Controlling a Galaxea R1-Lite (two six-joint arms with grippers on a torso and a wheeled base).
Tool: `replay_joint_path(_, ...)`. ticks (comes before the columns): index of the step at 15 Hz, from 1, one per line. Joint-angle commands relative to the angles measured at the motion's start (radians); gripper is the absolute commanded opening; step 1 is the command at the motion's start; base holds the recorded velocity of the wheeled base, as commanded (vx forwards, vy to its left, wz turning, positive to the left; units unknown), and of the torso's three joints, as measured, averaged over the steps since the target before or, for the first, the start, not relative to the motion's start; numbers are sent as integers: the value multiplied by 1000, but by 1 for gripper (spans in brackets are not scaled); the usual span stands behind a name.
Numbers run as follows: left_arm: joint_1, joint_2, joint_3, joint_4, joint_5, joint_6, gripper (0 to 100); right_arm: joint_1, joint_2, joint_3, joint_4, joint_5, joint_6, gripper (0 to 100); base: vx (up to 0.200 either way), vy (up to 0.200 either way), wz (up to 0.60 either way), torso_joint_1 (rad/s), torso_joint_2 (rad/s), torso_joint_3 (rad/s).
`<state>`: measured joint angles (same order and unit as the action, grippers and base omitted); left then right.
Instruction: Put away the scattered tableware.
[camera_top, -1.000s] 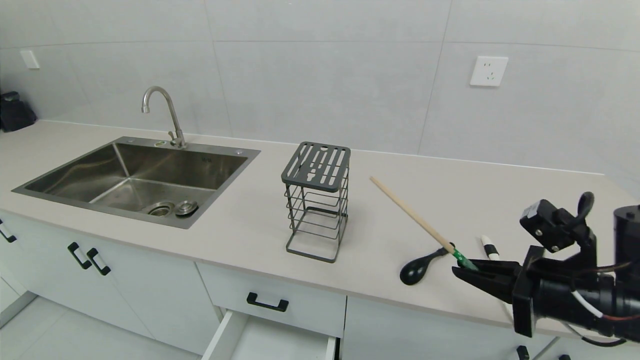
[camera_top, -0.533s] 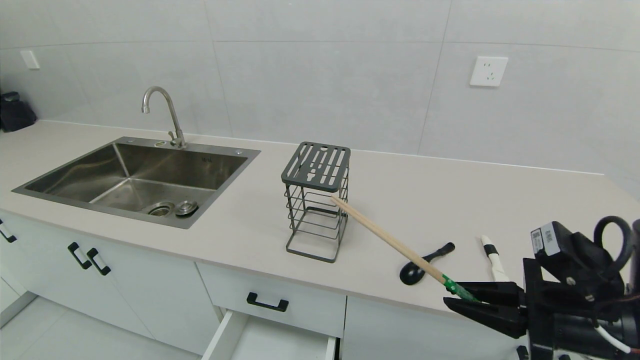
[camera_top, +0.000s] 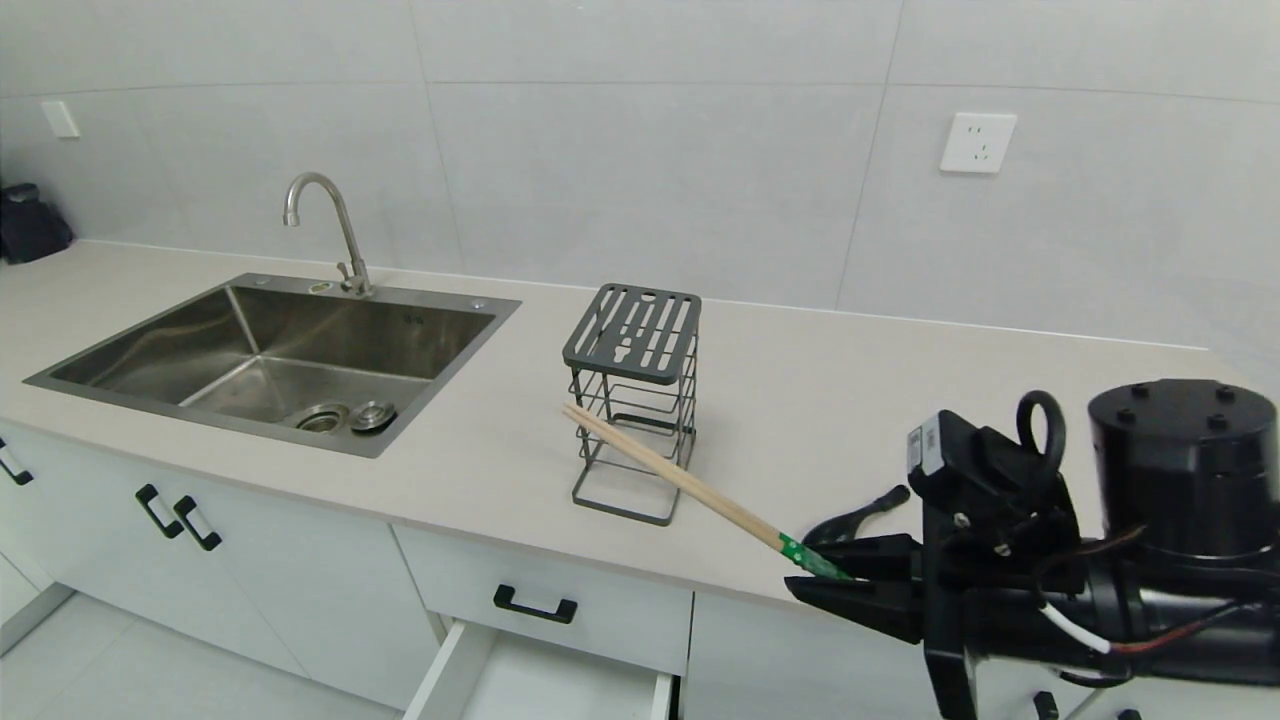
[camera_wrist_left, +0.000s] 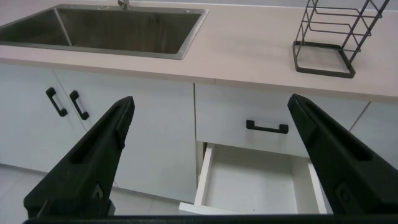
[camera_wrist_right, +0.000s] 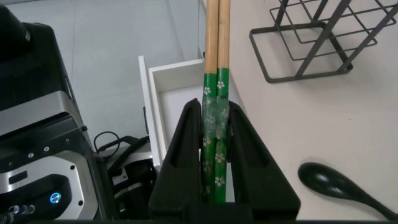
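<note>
A kitchen counter, seen from the robot's head. The right gripper (camera_top: 815, 580) is clenched on the green-patterned ends of a pair of long light wooden chopsticks (camera_top: 680, 480). The right wrist view shows both sticks pinched side by side between its black fingers (camera_wrist_right: 186, 143).

A second ago the chopsticks pointed towards the back wall, to the right of the dark grey wire cutlery rack with a slotted top plate (camera_top: 632, 333). Now the arm has swung left. The sticks slant low across the front of the rack, and their free tips appear in front of its left side. The gripper now sits in front of the black plastic spoon (camera_top: 860, 515), which lies on the pale countertop (camera_top: 850, 400) to the right of the rack.

The left gripper (camera_wrist_left: 211, 106) hangs with its jaws spread wide and empty, above counter level. It faces the white cabinet front and an open white drawer (camera_wrist_left: 255, 174).

The chopsticks seem to be on their way to the rack. They probably still need tipping upright over a slot. The spoon is not yet put away.
</note>
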<state>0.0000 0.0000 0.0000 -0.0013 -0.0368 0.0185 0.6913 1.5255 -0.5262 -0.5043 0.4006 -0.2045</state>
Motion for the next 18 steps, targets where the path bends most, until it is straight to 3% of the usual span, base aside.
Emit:
replay_joint_path(1, 0, 0, 0, 0, 0, 0, 100, 28, 74, -61, 41, -5, 2, 0, 0, 0, 0, 0, 0, 0)
replay_joint_path(2, 0, 0, 0, 0, 0, 0, 100, 33, 81, -84, 73, -6, 0, 0, 0, 0, 0, 0, 0, 0)
replay_joint_path(4, 0, 0, 0, 0, 0, 0, 100, 42, 99, -193, 265, -26, -1, 0, 0, 0, 0, 0, 0, 0)
replay_joint_path(6, 0, 0, 0, 0, 0, 1, 100, 51, 125, -232, 291, -66, 0, 0, 0, 0, 0, 0, 0, 0)
replay_joint_path(13, 0, 0, 0, 0, 0, 0, 100, 333, 262, -252, 130, -189, 46, 0, 0, 0, 0, 0, 0, 0)
replay_joint_path(18, 0, 0, 0, 0, 0, 1, 100, 343, 286, -271, 99, -226, 96, 0, 0, 0, 0, 0, 0, 0)
